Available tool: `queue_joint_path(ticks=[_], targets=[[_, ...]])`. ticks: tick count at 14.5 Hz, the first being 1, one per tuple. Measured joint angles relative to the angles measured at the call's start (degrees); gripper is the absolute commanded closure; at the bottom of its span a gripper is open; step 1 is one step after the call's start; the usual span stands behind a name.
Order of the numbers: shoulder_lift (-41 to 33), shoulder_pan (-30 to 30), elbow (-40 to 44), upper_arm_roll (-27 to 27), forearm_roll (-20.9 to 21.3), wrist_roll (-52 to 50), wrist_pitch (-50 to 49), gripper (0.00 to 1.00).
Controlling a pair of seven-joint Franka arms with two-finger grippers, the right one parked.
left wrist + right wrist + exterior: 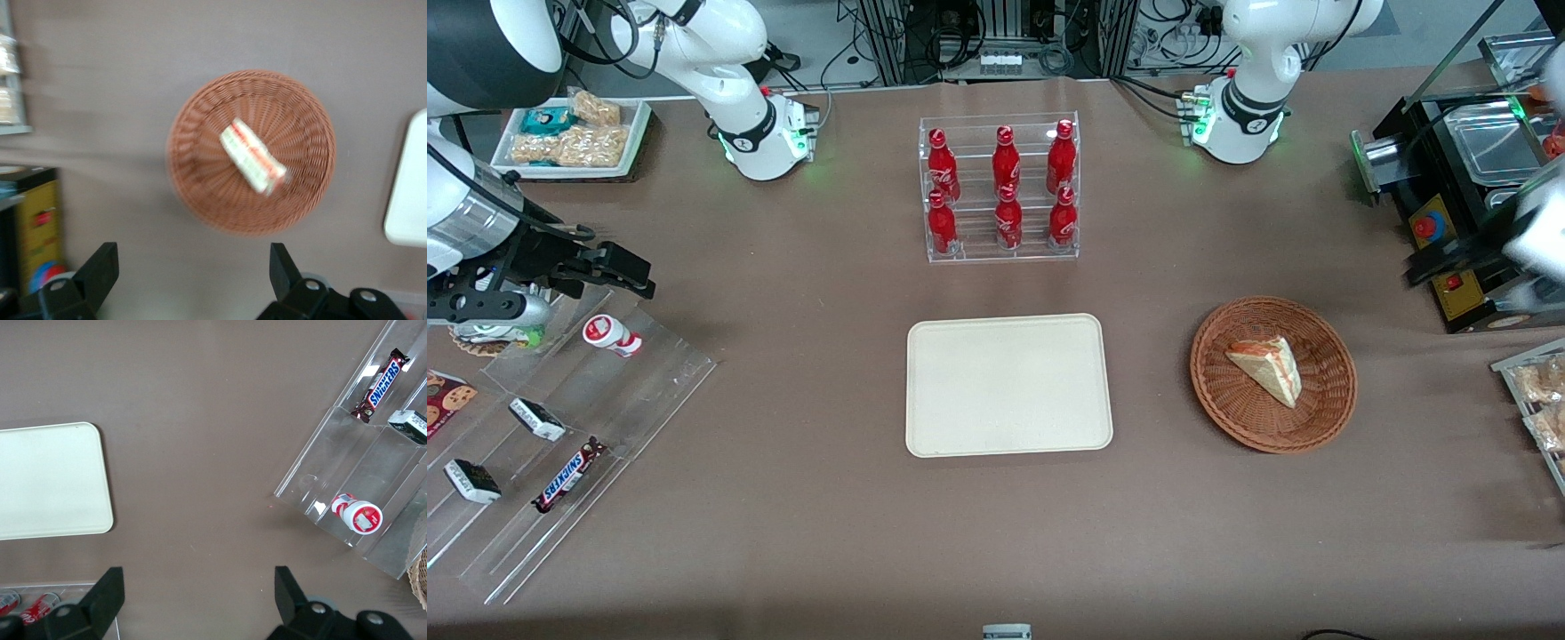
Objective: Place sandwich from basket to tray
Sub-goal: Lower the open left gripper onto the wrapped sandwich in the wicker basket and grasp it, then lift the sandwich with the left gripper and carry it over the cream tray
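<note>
Sandwich [1267, 366] in basket [1334, 418]; tray [1008, 384] bare; gripper [193, 267] spread wide, holding nothing.

Item one: a triangular wedge in clear wrap (pale bread, red, orange and green layers) lies inside the round reddish-brown wicker basket, near its middle, tilted on one face. Item two: the cream tray with rounded corners rests flat on the brown table [783, 498], well apart from the basket, toward the parked arm's end. Item three: the left arm's gripper hangs above the table beside the basket, both black fingers [100, 267] clear of the rim and of the sandwich. Item four: a clear rack of red bottles [1002, 187] stands farther from the front camera than the tray.
</note>
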Motion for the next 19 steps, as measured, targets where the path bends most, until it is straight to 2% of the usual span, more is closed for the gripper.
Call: queue_joint_path(ticks=[3,6,10,11,12,13,14,17,19], targets=[[5.90,-0.88,-8.62,-5.91,0.07,-17.32,13.99,0.00],[10.22,-2.14,-9.58,-6.73,0.16,-32.67,18.17,0.00],[13.92,-1.93,-10.32,-6.05,0.35,-36.92,20.63,0.00],[15.31,-1.80,-10.52,-5.94,0.59,-37.02,21.84,0.03],[16.85,-1.72,-10.65,-5.89,0.71,-37.10,23.01,0.36],[18.50,-1.66,-10.67,-5.88,0.75,-37.27,24.26,0.82],[20.03,-1.65,-10.67,-5.88,0.80,-37.61,25.22,1.00],[21.68,-1.65,-9.93,-5.89,1.20,-37.71,26.06,1.00],[20.72,-1.71,-6.81,-6.28,3.01,-37.70,22.19,1.00]])
